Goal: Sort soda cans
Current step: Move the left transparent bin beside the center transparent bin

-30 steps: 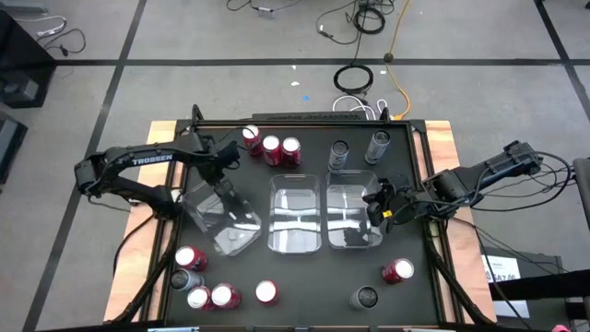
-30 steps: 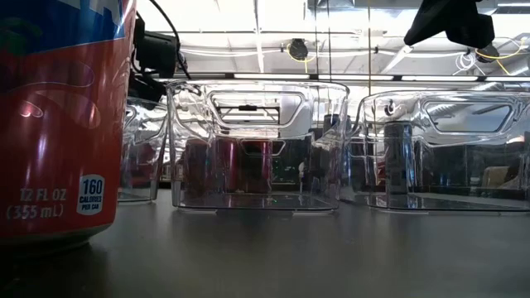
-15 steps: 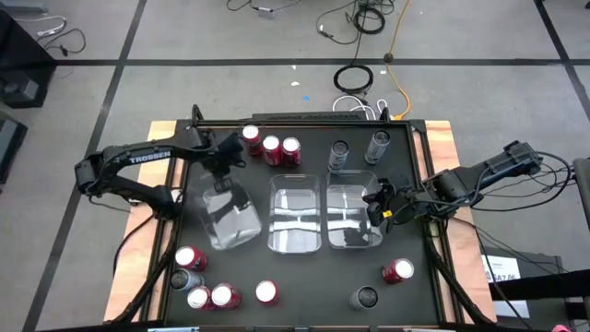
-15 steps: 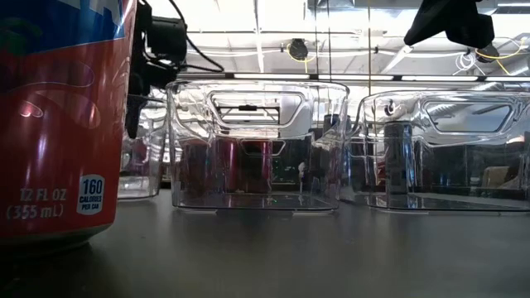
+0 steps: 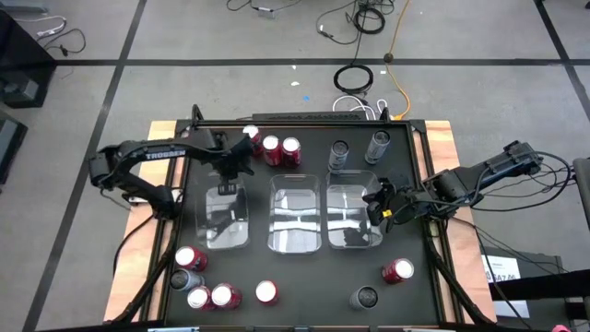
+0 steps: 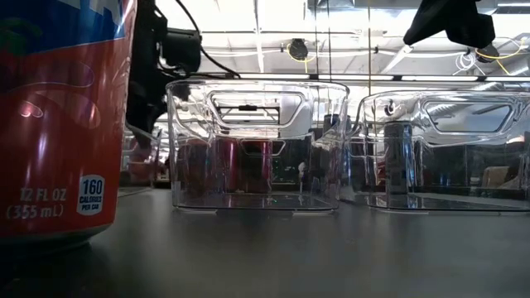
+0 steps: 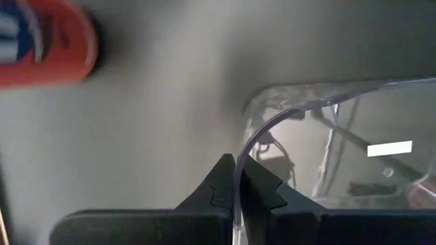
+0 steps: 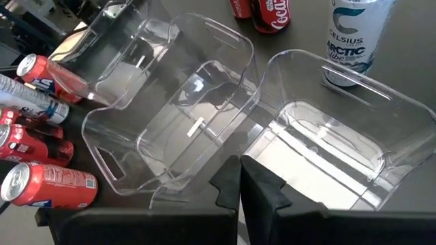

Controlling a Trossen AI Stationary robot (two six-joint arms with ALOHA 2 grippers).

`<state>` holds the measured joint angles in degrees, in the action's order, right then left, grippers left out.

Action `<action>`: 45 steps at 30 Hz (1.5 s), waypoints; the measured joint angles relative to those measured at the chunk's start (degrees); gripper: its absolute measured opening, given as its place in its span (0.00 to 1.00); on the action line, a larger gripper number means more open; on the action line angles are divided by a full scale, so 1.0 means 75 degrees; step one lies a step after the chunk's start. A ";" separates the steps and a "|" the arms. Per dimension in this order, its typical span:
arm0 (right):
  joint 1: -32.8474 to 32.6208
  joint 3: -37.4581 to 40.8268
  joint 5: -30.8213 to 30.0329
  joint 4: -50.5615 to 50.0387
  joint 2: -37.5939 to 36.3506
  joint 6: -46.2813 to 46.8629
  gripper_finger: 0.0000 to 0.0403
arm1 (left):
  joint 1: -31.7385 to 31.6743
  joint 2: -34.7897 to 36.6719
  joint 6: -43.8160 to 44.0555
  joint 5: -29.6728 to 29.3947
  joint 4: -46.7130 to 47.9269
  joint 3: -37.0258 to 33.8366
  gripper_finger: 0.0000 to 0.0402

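Gripping the left bin's [image 5: 226, 214] far rim, my left end effector [image 5: 228, 181] is nearly closed on the wall. My right end effector [image 5: 376, 205] hovers closed and empty above the right bin. Soda cans [image 5: 281, 150] stand along the worktop's [image 5: 313, 281] edges.

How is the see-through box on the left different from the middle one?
The left box is pinched at its rim by the left tool; the middle box is touched by nothing. The left box stands apart, while the middle box sits close beside the right box, which the right tool hovers above. Both are clear and empty.
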<state>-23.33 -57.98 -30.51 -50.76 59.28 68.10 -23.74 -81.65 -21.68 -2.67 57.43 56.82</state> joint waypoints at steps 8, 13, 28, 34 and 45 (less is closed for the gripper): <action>0.0000 0.0000 -0.0203 -0.0001 0.0001 0.0117 0.01 | 0.0214 -0.0855 -0.0605 0.0005 0.0121 0.1019 0.03; -0.0001 0.0000 -0.0201 -0.0003 0.0001 0.0215 0.01 | 0.0275 -0.1258 -0.0321 0.0057 0.0245 0.1331 0.03; 0.0000 0.0000 -0.0200 -0.0008 0.0001 0.0193 0.01 | 0.0426 -0.1468 0.0844 0.0415 0.0262 0.1381 0.03; -0.0001 0.0000 -0.0197 -0.0009 0.0001 0.0080 0.01 | 0.0659 -0.1465 0.0431 0.0559 0.0234 0.1381 0.02; 0.0000 0.0000 -0.0197 -0.0014 0.0001 0.0003 0.01 | 0.0735 -0.1465 0.0102 0.0457 -0.0029 0.1381 0.04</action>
<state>-23.33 -57.98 -31.99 -50.87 59.29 68.12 -18.23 -92.64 -20.91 0.75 57.22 67.18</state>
